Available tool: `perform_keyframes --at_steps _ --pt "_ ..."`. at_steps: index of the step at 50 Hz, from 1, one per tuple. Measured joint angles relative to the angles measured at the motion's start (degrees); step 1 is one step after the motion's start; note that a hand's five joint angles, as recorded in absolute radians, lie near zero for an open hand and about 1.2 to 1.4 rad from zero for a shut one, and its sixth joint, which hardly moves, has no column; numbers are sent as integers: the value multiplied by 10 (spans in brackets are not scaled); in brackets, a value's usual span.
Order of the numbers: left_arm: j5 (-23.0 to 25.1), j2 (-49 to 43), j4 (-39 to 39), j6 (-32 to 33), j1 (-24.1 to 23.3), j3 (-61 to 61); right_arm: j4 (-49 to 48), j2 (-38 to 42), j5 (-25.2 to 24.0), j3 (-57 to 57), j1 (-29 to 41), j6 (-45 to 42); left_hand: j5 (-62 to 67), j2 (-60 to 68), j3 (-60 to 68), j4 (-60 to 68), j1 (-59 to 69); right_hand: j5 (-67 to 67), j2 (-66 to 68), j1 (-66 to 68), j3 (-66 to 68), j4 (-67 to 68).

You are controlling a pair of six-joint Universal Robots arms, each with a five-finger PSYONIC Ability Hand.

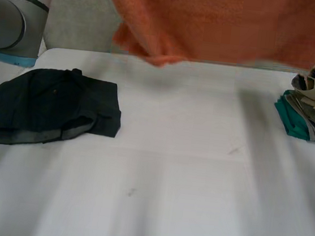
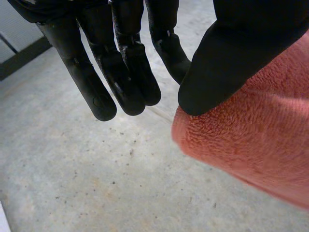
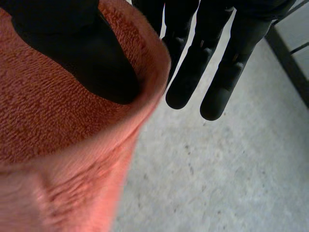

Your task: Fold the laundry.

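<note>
While left robot hand [image 2: 231, 53] and right robot hand [image 3: 82, 53] pinch it, towel [image 1: 225, 23] hangs crosswise.

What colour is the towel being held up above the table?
Orange. The towel shows best in the head view.

The orange towel [image 1: 225, 23] is thick terry cloth, nubby and matt. The left hand [image 2: 227, 63] and right hand [image 3: 82, 53] look like smooth black plastic with a dull sheen. A black garment [image 1: 45, 105] at the left edge of the surface [image 1: 167, 182] is soft matt cloth. The surface is smooth, matt white. The floor [image 2: 96, 183] is rough speckled concrete.
</note>
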Motion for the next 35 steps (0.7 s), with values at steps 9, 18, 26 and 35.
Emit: perform_keyframes --at_steps 9,18,26,35 --pt "-15 79 -78 -4 -1 -181 17 -21 -36 109 -8 32 0 0 0 0 0 0 0 0 0 0" --pt "-15 126 -102 1 4 -405 139 -44 -129 277 -20 23 0 0 0 0 0 0 0 0 0 0" --pt "-33 144 -129 60 4 -563 256 -58 -188 420 -58 -35 0 0 0 0 0 0 0 0 0 0" --pt "-94 155 -190 117 2 -619 291 -69 -193 478 -85 -92 -9 -26 -20 -22 -11 0 0 0 0 0"
